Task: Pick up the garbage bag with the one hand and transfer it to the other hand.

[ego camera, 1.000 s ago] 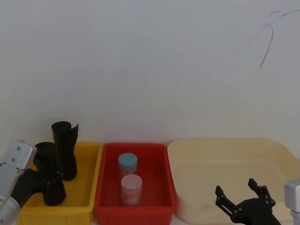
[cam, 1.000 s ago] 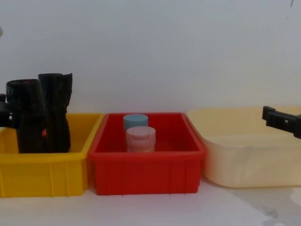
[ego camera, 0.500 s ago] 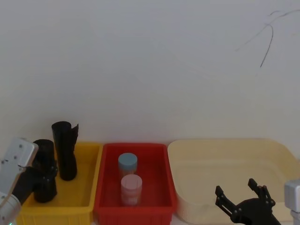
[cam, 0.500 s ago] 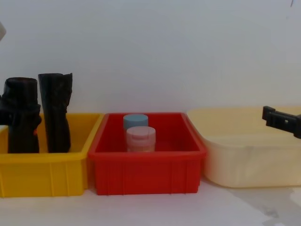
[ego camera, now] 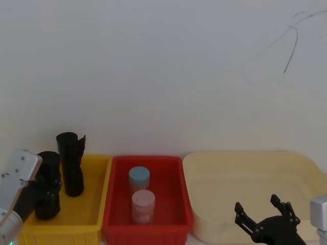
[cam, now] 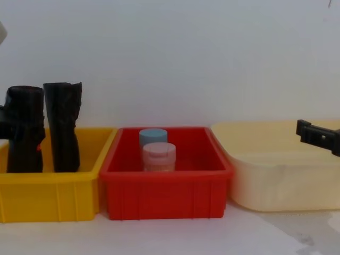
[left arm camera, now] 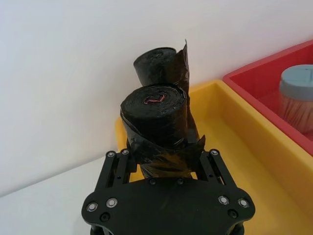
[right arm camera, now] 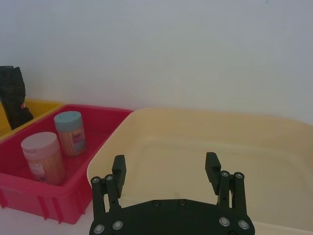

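Since a second ago, our left claw has been carrying the bag leftward, so it is now standing apart from the flapped roll it had been touching. We are clamping the bag high on its body, a finger pressing each side, inside the yellow bin at its left end. Its foot is sitting below the bin's front wall in the chest view, so we cannot tell whether it is clearing the floor. We are holding its long axis upright, nearly parallel to the flapped roll behind it, with the wound end and its red fleck facing up. Further right, the red bin is holding two jars, and beyond it our right claw is hanging spread wide and empty over the near edge of the beige tub, well apart from the bag. We are judging the grasp as done and the lift as barely beginning. We are still needing to raise the bag, bring it across to the right claw, close that claw on it and let go with the left.
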